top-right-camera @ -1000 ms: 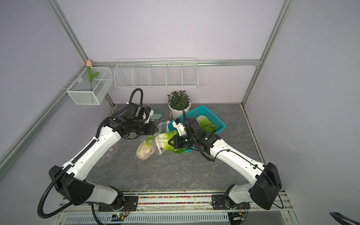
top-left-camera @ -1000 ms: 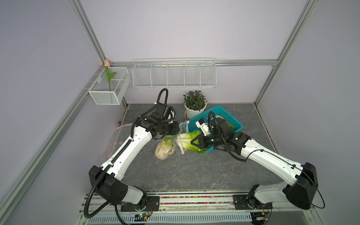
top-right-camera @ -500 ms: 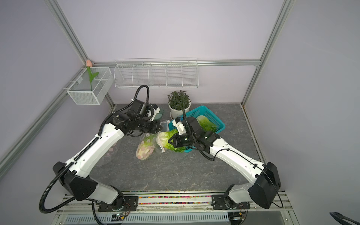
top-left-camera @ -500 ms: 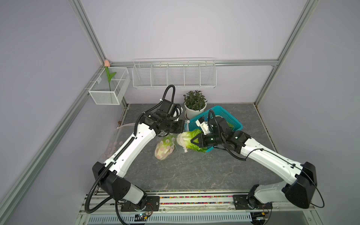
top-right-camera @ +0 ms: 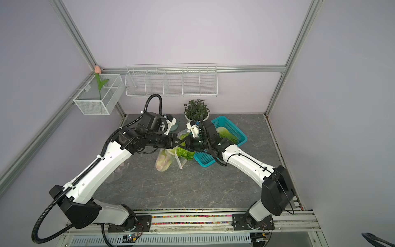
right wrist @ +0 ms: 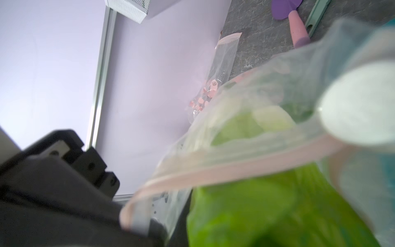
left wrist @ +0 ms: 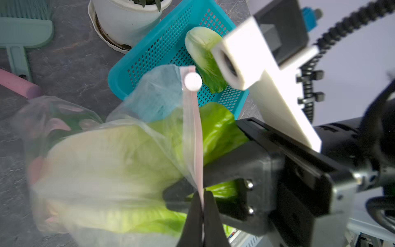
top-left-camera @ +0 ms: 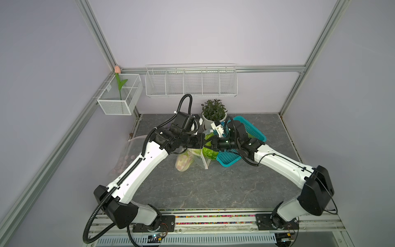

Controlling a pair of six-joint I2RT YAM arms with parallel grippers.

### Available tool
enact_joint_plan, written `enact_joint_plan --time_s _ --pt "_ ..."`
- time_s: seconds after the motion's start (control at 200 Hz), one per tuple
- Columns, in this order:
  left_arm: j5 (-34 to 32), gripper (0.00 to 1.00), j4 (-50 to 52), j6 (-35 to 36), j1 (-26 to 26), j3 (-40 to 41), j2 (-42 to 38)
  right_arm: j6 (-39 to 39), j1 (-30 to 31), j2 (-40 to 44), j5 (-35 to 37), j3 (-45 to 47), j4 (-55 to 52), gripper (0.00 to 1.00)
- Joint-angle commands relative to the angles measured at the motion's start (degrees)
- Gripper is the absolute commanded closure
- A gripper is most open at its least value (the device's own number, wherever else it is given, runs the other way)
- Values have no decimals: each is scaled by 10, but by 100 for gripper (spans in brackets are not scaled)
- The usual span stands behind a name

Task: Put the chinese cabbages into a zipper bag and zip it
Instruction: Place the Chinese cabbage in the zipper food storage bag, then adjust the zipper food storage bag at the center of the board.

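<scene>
The clear zipper bag (top-left-camera: 192, 159) lies mid-table, and its pink zip strip (left wrist: 192, 128) with a white slider (left wrist: 193, 81) is lifted. My left gripper (left wrist: 202, 201) is shut on that strip, also seen in a top view (top-right-camera: 180, 142). One pale chinese cabbage (left wrist: 102, 166) sits inside the bag. A second cabbage (top-left-camera: 210, 153) pokes from the bag mouth, and my right gripper (top-left-camera: 211, 143) is shut on its green leaves. In the right wrist view those leaves (right wrist: 267, 205) hide the fingertips. A third cabbage (top-right-camera: 226, 134) lies in the teal basket (top-left-camera: 255, 132).
A potted plant (top-left-camera: 213, 111) stands just behind the two grippers. Another clear bag with pink pieces (top-left-camera: 126, 158) lies by the left wall. A green brush (left wrist: 23, 32) and a pink-handled tool (right wrist: 298, 30) lie at the back left. Wire racks (top-left-camera: 191, 82) hang on the back wall.
My left gripper swung right to the bag mouth and shut on the pink zip strip, lifting it. The right gripper and its cabbage moved a little too.
</scene>
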State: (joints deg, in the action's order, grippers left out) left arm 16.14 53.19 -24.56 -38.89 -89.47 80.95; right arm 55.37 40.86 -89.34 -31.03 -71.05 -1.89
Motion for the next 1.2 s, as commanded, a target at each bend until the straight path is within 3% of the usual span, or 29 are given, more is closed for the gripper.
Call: enact_joint_plan --time_s 0.0,0.04,0.115,0.165,0.35,0.46,0.545,0.64,0.75,0.855,1.195 --pt "46 100 -45 -39 -5 20 -23 156 -4 2 29 15 143 91" --pt "52 100 -57 -47 -5 29 -25 175 10 3 62 12 148 88" --pt "65 100 -100 -74 -4 45 -33 184 49 1 162 12 150 70" --pt "81 100 -139 -99 5 59 -42 169 63 -16 184 -3 143 66" --pt "101 100 -215 -165 99 107 -86 138 57 -53 81 -16 118 30" --pt "105 100 -219 -163 127 122 -86 87 41 -8 29 -13 64 19" --pt "111 100 -227 -160 128 129 -77 41 21 54 49 1 -14 18" --pt "114 100 -228 -153 129 129 -68 -18 7 124 137 14 -144 20" --pt "111 100 -221 -141 128 123 -64 -44 -1 164 228 63 -226 38" --pt "113 100 -212 -131 128 119 -60 -60 -3 154 248 90 -226 57" --pt "115 100 -209 -125 129 124 -61 -52 17 53 223 62 -143 58"
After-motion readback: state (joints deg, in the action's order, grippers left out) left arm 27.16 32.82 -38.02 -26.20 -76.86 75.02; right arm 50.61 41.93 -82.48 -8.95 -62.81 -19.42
